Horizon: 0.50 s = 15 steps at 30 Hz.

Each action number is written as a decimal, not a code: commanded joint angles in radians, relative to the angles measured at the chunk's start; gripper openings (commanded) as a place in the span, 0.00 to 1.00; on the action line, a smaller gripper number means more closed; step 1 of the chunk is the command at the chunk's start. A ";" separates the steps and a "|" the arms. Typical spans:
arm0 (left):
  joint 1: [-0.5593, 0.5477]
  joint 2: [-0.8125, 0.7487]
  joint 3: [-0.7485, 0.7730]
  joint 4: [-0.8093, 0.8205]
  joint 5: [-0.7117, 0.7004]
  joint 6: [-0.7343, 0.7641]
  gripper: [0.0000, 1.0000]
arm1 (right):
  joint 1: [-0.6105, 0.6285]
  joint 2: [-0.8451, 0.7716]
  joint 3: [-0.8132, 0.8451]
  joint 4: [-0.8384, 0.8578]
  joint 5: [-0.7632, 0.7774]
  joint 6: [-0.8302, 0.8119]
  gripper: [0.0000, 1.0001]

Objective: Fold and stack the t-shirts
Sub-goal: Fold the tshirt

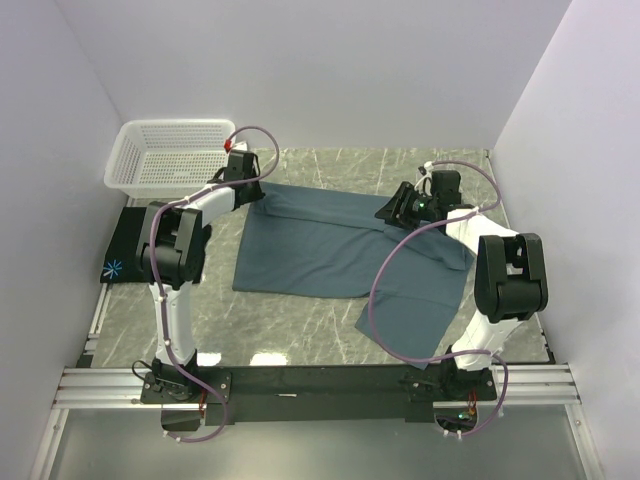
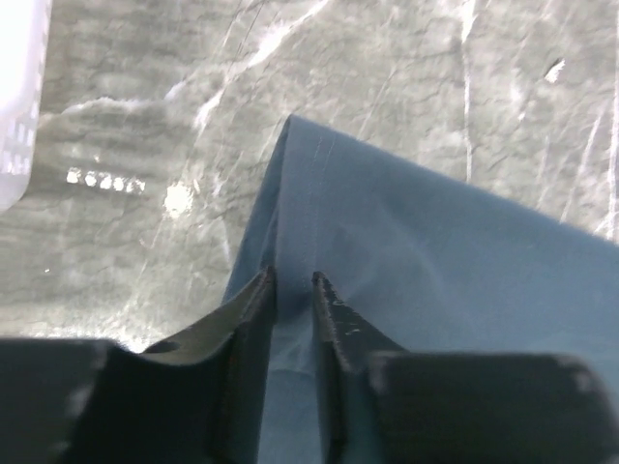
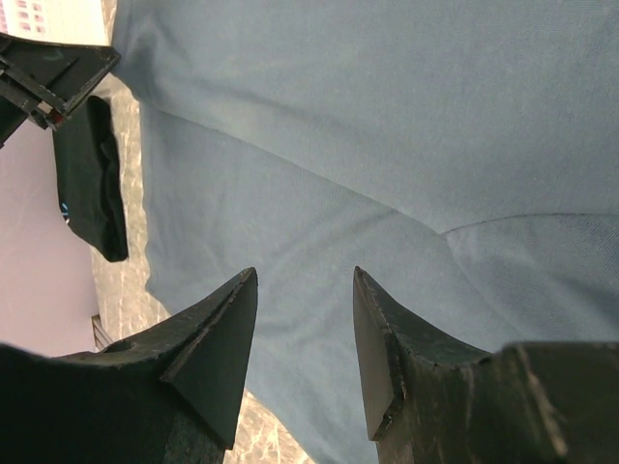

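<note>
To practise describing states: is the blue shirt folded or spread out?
Mostly spread out: the blue shirt lies flat in one wide, uneven sheet across the table, not in a compact bundle.

White lattice basket [image 1: 140,182], marble table [image 1: 290,325]

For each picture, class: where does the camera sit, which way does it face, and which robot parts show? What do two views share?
Top: above and behind, looking down on the table; left arm and right arm show.
Left wrist: on the left arm, looking down past the left gripper pinching the edge of the blue shirt.
Right wrist: on the right arm, looking down through the open right gripper.
Shared: both wrists see the blue shirt.
</note>
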 commanded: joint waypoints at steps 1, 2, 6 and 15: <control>0.001 -0.037 0.038 -0.043 -0.018 0.022 0.24 | 0.003 0.006 0.031 0.002 -0.013 -0.017 0.51; 0.001 -0.037 0.042 -0.047 -0.023 0.025 0.21 | 0.001 0.008 0.031 0.002 -0.015 -0.016 0.51; 0.001 -0.024 0.103 -0.132 -0.087 0.050 0.07 | 0.000 0.011 0.032 -0.004 -0.013 -0.019 0.51; 0.001 0.022 0.191 -0.192 -0.146 0.123 0.26 | 0.001 0.028 0.046 -0.031 -0.002 -0.032 0.51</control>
